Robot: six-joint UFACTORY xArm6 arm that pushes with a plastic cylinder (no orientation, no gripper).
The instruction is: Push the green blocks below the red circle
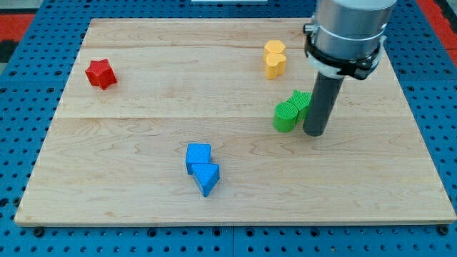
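Note:
Two green blocks lie together right of the board's middle: a green cylinder [285,117] and, just up and to its right, a second green block [300,102] partly hidden by the rod. My tip [315,133] rests on the board right beside them, on their right side, touching or nearly touching them. No red circle shows; the only red block is a red star [101,73] at the view's upper left.
Two yellow blocks [274,59] sit stacked close together at the view's top, above the green ones. A blue cube [198,156] and a blue triangle-like block [207,178] sit at the lower middle. The wooden board [143,207] lies on a blue pegboard.

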